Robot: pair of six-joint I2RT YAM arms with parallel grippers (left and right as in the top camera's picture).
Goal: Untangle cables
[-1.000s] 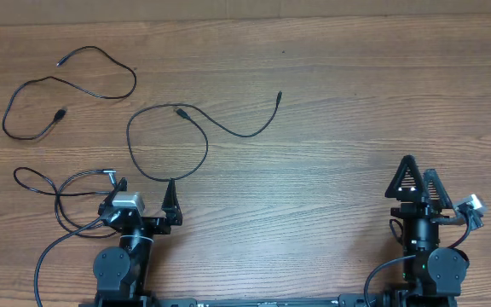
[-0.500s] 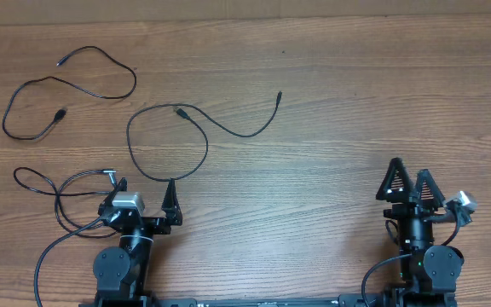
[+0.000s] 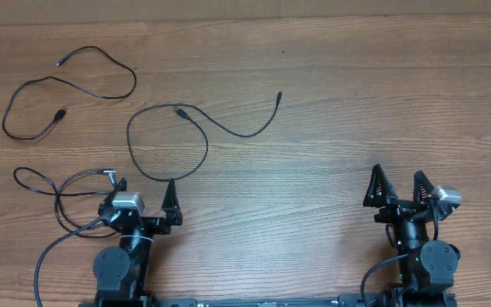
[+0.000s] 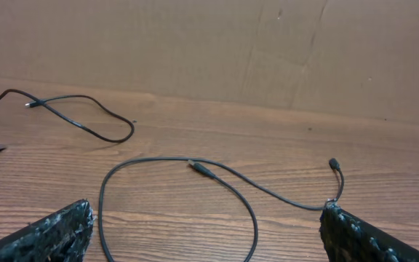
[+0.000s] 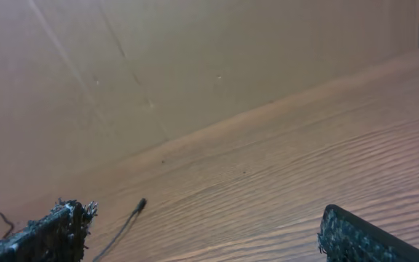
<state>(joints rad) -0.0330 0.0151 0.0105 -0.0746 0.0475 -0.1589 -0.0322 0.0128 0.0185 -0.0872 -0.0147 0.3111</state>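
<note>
Right gripper (image 3: 396,173) swung left, toward looped cable (image 3: 206,147); both wide, empty. Left gripper (image 3: 147,182) well above the table, clear of looped cable.

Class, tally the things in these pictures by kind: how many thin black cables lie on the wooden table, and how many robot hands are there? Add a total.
Thin black cables: 3 (upper-left cable, middle cable, lower-left cable)
Robot hands: 2 (left hand, right hand)
Total: 5
</note>
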